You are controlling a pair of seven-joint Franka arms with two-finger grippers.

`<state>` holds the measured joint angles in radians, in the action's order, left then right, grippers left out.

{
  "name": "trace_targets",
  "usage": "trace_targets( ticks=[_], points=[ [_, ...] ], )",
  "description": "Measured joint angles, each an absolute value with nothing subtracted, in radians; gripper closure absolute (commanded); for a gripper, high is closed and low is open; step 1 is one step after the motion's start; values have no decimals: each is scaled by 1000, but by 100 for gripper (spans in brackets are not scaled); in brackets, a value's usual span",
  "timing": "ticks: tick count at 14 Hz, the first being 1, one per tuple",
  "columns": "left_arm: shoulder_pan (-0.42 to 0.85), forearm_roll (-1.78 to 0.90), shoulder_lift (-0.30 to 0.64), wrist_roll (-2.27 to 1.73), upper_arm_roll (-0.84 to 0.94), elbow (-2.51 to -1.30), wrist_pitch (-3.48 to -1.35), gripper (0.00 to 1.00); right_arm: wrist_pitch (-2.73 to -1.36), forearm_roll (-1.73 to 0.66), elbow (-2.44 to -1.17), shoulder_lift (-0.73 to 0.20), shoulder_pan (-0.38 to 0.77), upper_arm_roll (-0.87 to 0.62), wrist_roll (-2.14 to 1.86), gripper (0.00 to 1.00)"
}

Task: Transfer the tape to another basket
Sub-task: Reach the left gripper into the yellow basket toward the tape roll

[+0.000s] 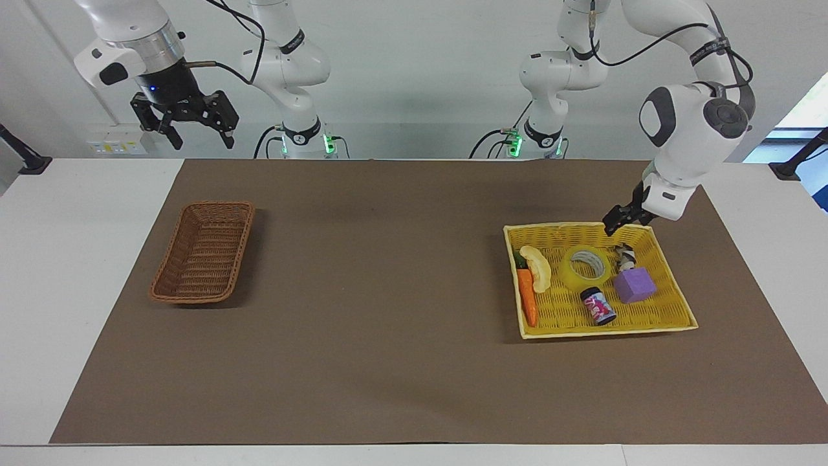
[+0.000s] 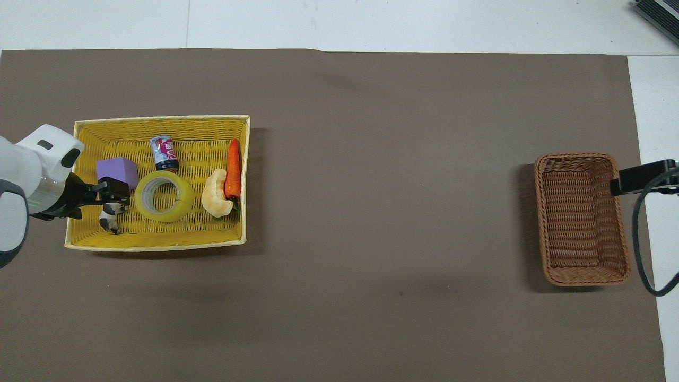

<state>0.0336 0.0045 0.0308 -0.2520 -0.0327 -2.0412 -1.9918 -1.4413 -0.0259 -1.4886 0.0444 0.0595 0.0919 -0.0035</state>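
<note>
Lying flat on its side with the hole facing up, the tape (image 2: 164,196) is a wide roll of translucent yellow film around a pale cardboard core. It sits near the middle of the yellow basket (image 2: 159,121), at the left arm's end of the worktop (image 2: 371,26).

5 other things share that basket. A purple cube (image 2: 116,173) lies beside the tape toward the left arm's end, and a small black-and-white figurine (image 2: 110,220) lies just nearer the robots than the cube. A small printed can with a dark lid (image 2: 164,153) lies just beside the tape, farther from the robots. On the tape's inner side a pale curved toy (image 2: 216,193) lies close to the roll, with an orange carrot (image 2: 233,170) touching it.

The left tool (image 1: 622,220) hangs over the basket's rim nearest the robots, above the figurine and beside the tape, not touching the roll; its fingers stand apart and hold nothing. The figurine and the cube crowd that side of the roll.

The brown wicker basket (image 1: 204,259) lies well apart, at the right arm's end of the brown mat (image 1: 388,291). The right tool (image 1: 194,129) waits high, its fingers spread wide.
</note>
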Motion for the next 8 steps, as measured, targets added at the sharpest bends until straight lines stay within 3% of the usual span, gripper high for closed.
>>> trace_targets(
  ticks=[8],
  points=[
    [34, -105, 127, -358, -29, -2144, -2207, 3, -1441, -26, -1489, 44, 59, 92, -4, 0]
  ],
)
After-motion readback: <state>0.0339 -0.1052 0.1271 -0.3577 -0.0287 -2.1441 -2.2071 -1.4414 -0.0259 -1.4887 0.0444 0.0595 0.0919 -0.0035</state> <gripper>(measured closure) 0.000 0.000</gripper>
